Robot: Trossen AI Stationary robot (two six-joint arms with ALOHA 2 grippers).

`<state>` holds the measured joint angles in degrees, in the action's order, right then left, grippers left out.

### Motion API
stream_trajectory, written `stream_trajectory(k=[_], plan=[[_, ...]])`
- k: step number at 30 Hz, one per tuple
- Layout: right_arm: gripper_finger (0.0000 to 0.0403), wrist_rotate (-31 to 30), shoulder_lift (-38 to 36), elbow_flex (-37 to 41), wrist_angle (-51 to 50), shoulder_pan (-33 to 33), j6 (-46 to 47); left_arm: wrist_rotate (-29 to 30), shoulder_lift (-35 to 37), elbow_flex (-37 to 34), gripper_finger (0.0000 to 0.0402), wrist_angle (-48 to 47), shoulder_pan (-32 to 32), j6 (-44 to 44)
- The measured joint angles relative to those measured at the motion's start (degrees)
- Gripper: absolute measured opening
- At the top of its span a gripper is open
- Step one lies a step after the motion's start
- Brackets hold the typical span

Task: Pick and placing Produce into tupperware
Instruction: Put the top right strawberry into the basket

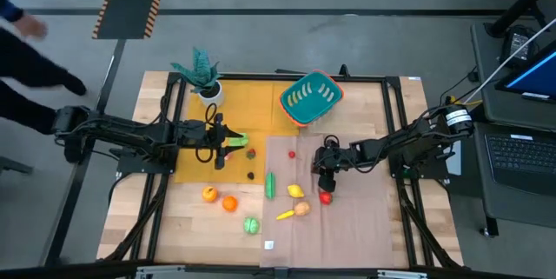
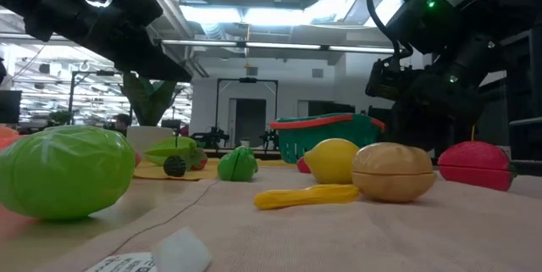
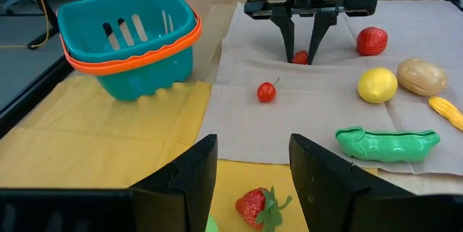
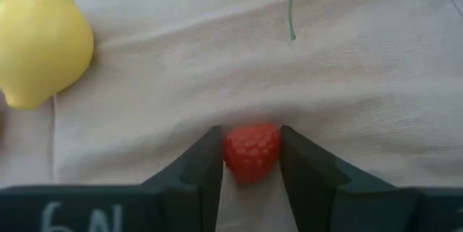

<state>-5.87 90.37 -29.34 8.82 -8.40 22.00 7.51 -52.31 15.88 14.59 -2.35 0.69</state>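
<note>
The teal tupperware with its orange-red rim stands at the table's far middle, its bottom on the yellow mat. Produce lies scattered: a cherry, lemon, potato, green pea pod, red fruit, two oranges and a strawberry. My right gripper is down on the beige cloth, part open around a small red raspberry. My left gripper hovers open above the yellow mat, near the strawberry. My right gripper has its two fingers at two opposite sides of the raspberry. The fingers slant down from the table's right side. The raspberry fills the gap between them and sits on the beige cloth.
A teal plant in a white pot stands at the far left of the yellow mat. The beige cloth covers the table's near right. A person's arm shows beyond the far left corner. A laptop sits right of the table.
</note>
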Motion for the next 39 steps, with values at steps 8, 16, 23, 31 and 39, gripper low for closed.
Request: stream_trajectory(k=[8, 16, 23, 31, 39], plan=[[0.0119, 0.66, -0.93, 0.14, -0.53, -0.02, 0.0, 0.0, 0.0, 0.0, 0.0165, 0.0, 0.0, 0.0], [0.0118, 0.8, -6.67, 0.31, -4.86, -0.07, 0.02, 0.0, 0.0, 0.0, 0.0165, 0.0, 0.01, -0.01], [0.0117, -3.45, -12.44, 0.24, -5.36, 0.18, -0.48, 0.0, 0.0, 0.0, 0.0165, 0.02, 0.02, -0.02], [0.0114, -6.69, -19.86, 0.22, -8.46, 3.97, -3.19, -0.01, 0.0, 0.0, 0.0165, 0.02, 0.02, -0.02], [0.011, -6.84, -23.63, 0.15, -7.91, 11.05, -8.62, -0.01, 0.0, 0.0, 0.0165, 0.02, 0.02, -0.02]])
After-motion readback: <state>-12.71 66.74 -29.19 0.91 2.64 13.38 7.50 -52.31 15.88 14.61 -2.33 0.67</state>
